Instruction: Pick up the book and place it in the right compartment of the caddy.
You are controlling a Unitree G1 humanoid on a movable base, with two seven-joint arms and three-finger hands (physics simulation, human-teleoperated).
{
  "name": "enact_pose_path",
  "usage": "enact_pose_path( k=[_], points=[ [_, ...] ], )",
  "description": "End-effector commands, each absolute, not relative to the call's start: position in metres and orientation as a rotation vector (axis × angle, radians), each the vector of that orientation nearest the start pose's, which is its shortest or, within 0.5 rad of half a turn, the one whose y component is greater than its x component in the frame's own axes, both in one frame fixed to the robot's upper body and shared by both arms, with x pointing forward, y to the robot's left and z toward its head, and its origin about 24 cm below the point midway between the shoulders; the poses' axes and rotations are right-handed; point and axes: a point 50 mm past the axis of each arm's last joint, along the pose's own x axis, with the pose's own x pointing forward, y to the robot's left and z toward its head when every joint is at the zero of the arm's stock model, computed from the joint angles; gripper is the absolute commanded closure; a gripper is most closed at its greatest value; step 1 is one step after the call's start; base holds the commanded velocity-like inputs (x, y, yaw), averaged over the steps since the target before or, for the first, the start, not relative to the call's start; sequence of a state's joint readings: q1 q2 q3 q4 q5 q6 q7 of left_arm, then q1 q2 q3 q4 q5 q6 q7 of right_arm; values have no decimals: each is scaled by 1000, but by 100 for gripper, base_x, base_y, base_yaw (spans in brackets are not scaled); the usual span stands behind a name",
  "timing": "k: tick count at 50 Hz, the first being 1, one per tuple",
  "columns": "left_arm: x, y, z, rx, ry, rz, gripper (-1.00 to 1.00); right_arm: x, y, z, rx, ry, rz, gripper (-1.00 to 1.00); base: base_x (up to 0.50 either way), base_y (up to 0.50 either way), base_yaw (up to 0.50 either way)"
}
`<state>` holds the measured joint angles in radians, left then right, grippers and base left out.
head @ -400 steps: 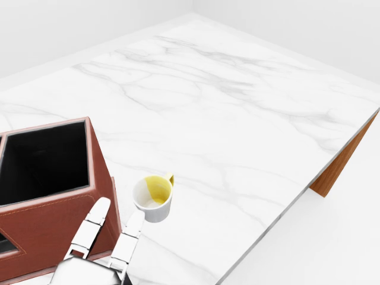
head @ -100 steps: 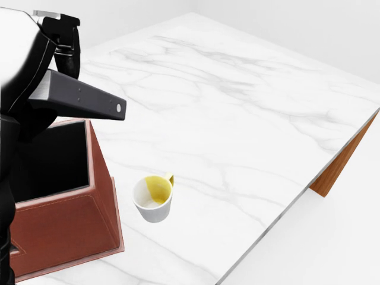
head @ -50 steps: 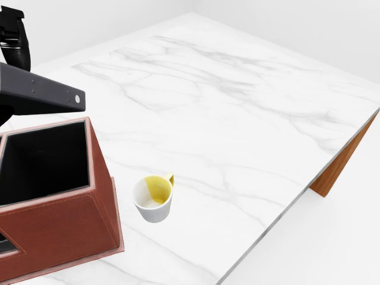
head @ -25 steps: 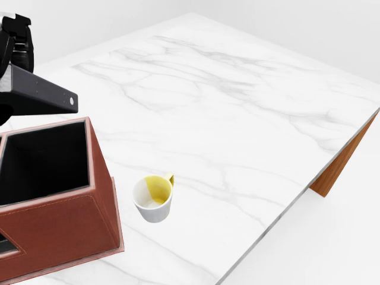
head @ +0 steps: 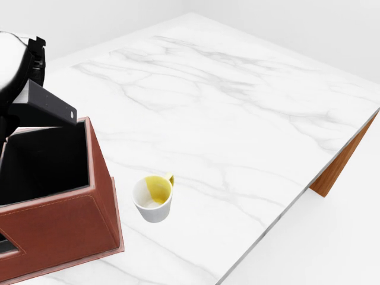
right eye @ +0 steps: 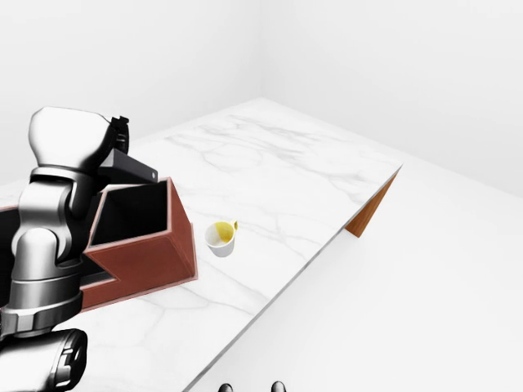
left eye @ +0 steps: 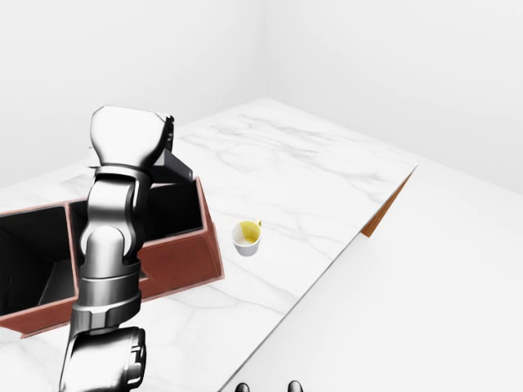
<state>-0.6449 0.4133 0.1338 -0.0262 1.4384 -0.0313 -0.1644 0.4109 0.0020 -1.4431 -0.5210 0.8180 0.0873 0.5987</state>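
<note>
Dark book (head: 44, 105) being held tilted over the right compartment of the red-brown caddy (head: 101, 172) — gripped by the left hand (right eye: 73, 139), fingers mostly hidden, white-and-yellow cup (head: 154, 198) standing just beside the caddy on the marble table (head: 237, 119) — right hand not being shown.

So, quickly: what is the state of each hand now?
Left hand: holding the book over the caddy.
Right hand: not in view.

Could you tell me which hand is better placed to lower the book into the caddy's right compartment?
The left. Its hand already holds the book tilted over the caddy, directly above the right compartment. The right hand is not in view, and the mug stands clear to the caddy's right.
</note>
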Motion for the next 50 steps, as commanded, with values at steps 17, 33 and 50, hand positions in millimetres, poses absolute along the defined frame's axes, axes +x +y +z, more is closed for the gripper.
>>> enact_pose_path(
  k=[17, 33, 50],
  points=[
    [340, 206, 241, 1859, -374, 466, 100, -5, -352, 159, -92, -509, -633, -100, 0, 0, 0],
    [345, 203, 227, 1911, -348, 408, 100, -5, -353, 158, -91, -507, -633, -100, 0, 0, 0],
    [349, 200, 214, 1943, -318, 341, 100, -4, -353, 158, -91, -503, -630, -100, 0, 0, 0]
  ],
)
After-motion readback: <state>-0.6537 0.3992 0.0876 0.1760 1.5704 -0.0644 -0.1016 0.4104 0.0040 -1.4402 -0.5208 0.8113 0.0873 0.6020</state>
